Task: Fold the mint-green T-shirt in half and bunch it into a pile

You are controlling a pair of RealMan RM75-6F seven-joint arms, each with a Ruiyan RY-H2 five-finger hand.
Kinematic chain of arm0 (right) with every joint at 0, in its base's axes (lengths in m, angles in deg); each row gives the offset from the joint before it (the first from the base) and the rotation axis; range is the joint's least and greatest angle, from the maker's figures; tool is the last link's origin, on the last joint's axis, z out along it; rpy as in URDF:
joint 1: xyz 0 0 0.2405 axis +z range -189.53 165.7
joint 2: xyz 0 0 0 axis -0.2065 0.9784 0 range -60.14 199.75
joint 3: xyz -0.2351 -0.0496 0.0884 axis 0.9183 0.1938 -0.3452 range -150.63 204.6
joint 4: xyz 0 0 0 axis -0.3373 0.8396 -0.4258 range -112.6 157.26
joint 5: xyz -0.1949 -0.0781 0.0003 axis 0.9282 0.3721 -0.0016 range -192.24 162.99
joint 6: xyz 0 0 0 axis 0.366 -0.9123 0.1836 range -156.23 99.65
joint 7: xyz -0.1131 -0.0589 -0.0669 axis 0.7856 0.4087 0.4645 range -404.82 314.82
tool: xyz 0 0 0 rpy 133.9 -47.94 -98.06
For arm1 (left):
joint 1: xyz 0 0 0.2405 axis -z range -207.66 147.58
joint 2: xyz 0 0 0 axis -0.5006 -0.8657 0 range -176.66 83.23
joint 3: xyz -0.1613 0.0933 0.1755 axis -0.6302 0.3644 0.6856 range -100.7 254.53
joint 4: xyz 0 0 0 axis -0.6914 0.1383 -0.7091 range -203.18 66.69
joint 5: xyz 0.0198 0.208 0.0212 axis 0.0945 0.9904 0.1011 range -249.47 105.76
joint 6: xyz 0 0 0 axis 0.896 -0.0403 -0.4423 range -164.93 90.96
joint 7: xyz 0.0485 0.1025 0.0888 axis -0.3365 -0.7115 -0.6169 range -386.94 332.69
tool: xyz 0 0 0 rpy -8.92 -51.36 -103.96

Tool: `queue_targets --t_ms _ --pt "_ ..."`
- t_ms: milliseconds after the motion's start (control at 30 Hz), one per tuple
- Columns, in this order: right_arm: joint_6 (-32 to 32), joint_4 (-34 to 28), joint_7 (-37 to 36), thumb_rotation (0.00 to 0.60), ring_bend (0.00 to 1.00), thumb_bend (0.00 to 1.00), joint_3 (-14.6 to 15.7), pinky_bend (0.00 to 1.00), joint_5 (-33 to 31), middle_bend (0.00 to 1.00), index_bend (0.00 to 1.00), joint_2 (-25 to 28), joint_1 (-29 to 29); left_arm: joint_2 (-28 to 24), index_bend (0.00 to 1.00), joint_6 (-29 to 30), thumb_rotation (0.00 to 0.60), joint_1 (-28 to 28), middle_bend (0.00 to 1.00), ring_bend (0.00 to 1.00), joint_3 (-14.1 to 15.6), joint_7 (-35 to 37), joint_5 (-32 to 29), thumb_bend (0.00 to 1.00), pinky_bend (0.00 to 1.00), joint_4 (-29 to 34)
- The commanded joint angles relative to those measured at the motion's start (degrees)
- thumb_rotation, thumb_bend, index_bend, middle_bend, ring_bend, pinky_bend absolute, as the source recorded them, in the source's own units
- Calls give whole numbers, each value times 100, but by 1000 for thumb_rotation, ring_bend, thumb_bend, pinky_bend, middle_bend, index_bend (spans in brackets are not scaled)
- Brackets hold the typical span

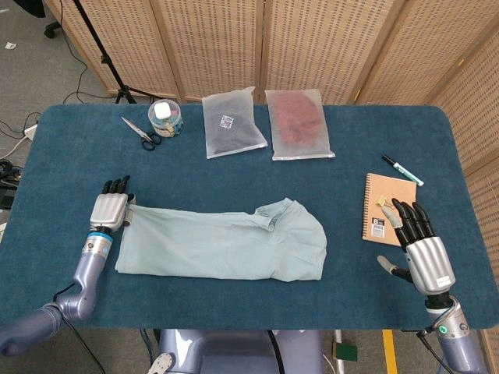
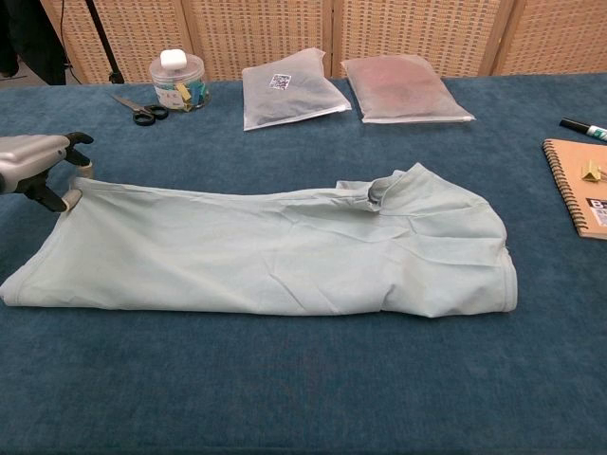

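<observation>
Mint-green T-shirt lies folded lengthwise; left hand pinches its far-left edge, right hand spread, holding nothing.

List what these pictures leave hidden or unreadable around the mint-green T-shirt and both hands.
- Left hand: chest view, cut off by the frame's left edge; it visibly pinches the mint-green T-shirt corner.
- Right hand: outside the chest view; the head view shows only its back.
- Notebook: label print too small to read.
- T-shirt's underside layers: hidden by its top layer.
</observation>
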Motion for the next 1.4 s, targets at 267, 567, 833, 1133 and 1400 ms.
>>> queue_targets --t_ms 267,567,833,1133,1400 --pt "16 -17 -3 600 0 93 -1 0 29 0 0 1 -8 -356 789 -206 600 -73 0 0 -70 2 -113 567 0 -333" --pt "56 -30 46 600 0 93 4 0 45 0 0 -9 -9 -672 790 -1081 600 -70 0 0 -200 638 -264 585 0 -1628" --pt "90 -23 69 600 0 93 -14 0 31 0 0 -26 -2 -613 799 -1953 600 36 0 0 -286 1933 33 611 0 -2859" --pt "77 -57 17 600 0 93 -25 0 34 0 0 9 -16 -648 800 -1644 600 5 0 0 -56 2901 862 614 0 -2752" --pt "16 -121 -72 600 0 93 -37 0 62 0 0 77 -39 -1635 800 -186 600 -322 0 0 56 3022 1580 613 0 -512"
